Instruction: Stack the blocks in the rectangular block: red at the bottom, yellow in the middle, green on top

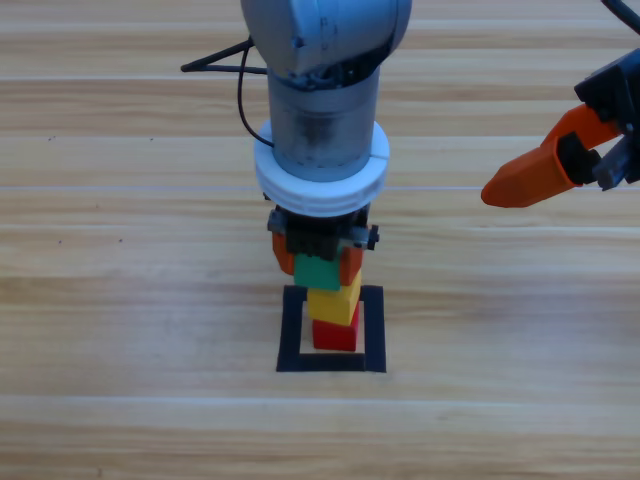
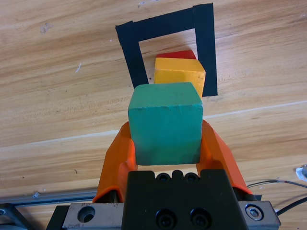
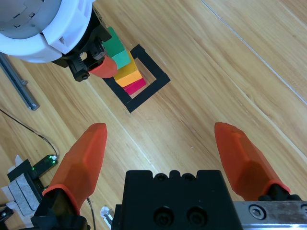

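The left gripper (image 2: 165, 143) is clamped on the green cube (image 2: 165, 122) above the yellow cube (image 2: 178, 74) and red cube (image 1: 335, 335) inside the black frame (image 1: 293, 330), while the right gripper (image 3: 163, 153) waits far right, jaws apart.

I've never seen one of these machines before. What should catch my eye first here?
The little tower in the middle: a yellow cube on a red cube inside the black tape frame. The left end effector holds a green cube between its orange jaws just above the yellow one. The right end effector waits wide open at the table's right edge.
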### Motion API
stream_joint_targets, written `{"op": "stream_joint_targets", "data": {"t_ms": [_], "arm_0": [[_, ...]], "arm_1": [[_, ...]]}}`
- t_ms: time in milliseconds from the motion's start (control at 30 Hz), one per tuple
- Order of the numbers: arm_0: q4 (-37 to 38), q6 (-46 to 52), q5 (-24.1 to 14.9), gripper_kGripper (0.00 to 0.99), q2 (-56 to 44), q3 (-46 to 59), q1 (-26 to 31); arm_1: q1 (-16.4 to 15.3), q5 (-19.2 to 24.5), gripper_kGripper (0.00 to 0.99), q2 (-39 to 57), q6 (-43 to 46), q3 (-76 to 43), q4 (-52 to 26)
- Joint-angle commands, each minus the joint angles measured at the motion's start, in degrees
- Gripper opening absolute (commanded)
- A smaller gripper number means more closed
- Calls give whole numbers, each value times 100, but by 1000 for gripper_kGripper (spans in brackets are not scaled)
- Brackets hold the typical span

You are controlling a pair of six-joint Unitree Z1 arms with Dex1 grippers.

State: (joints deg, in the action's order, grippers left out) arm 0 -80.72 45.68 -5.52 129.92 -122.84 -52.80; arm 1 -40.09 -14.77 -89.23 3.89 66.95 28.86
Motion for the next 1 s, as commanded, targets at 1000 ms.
{"op": "stream_joint_targets", "data": {"t_ms": [1000], "arm_0": [[47,239,60,0,332,-144,-231]], "arm_1": [[124,-17,989,-130,6,-156,-91]]}}
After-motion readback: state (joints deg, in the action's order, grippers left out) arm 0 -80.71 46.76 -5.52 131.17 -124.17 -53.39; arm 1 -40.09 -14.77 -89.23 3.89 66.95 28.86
